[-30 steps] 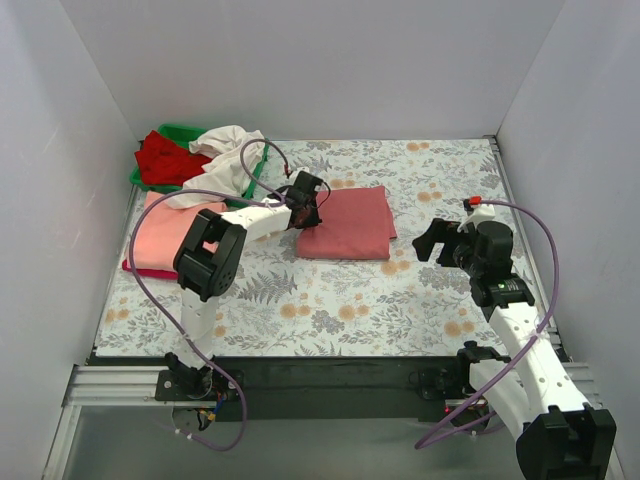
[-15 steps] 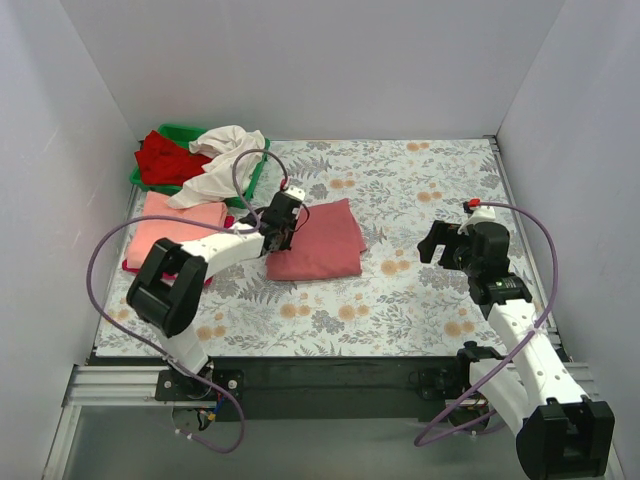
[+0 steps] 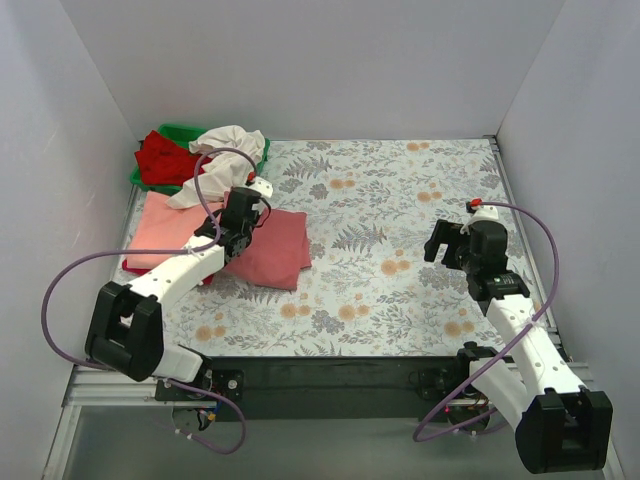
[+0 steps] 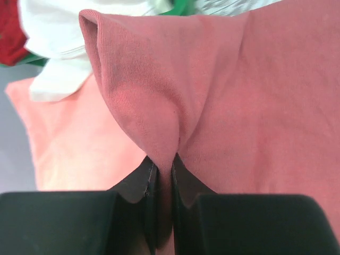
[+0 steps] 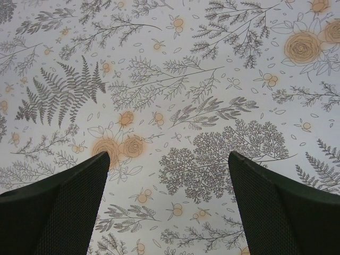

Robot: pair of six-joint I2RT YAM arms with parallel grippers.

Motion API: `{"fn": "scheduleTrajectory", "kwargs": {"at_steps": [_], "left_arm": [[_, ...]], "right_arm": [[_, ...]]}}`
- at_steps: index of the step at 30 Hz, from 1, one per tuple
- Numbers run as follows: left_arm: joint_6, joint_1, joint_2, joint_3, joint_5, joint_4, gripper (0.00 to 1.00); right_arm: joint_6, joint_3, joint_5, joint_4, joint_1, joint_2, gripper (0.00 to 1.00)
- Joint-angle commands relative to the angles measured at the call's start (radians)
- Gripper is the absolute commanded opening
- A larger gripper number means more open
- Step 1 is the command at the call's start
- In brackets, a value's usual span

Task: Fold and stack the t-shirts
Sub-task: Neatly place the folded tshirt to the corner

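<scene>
Firmly shut, left gripper [image 3: 238, 222], on a pinched-up ridge of the folded dusty-rose cloth t-shirt [image 3: 272, 255]; black pads almost together, only cloth between. Shirt lifted over the floral tablecloth [image 3: 400, 200], left of centre, long axis slanting from far-left to near-right. Immediately left of the pincer: the flat salmon-pink folded t-shirt [image 3: 170, 235], touching or just under the rose edge; hard to tell which. A short carry leftward under way, probably then a release square on top; a job for the left arm, much the nearer. Right gripper [image 3: 452, 243] wide apart, empty, hovering over bare tablecloth well to the right. Cream-white t-shirt [image 3: 228, 150] and red t-shirt [image 3: 165, 160] heaped unfolded in the green plastic bin [image 3: 178, 128], far left.
</scene>
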Motion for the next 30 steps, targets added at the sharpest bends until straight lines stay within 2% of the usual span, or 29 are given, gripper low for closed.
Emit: {"fn": "scheduleTrajectory", "kwargs": {"at_steps": [1, 9, 20, 30], "left_arm": [[0.150, 0.048, -0.066, 0.000, -0.079, 0.006, 0.00], [0.271, 0.169, -0.147, 0.022, -0.100, 0.062, 0.00], [0.334, 0.200, -0.248, 0.069, -0.091, 0.107, 0.00], [0.380, 0.206, -0.271, 0.158, -0.128, 0.067, 0.00]], "right_arm": [[-0.018, -0.003, 0.061, 0.023, -0.007, -0.007, 0.98], [-0.014, -0.012, 0.093, 0.036, -0.008, 0.006, 0.98], [-0.011, -0.012, 0.091, 0.047, -0.010, 0.049, 0.98], [-0.008, -0.009, 0.085, 0.046, -0.012, 0.074, 0.98]]}}
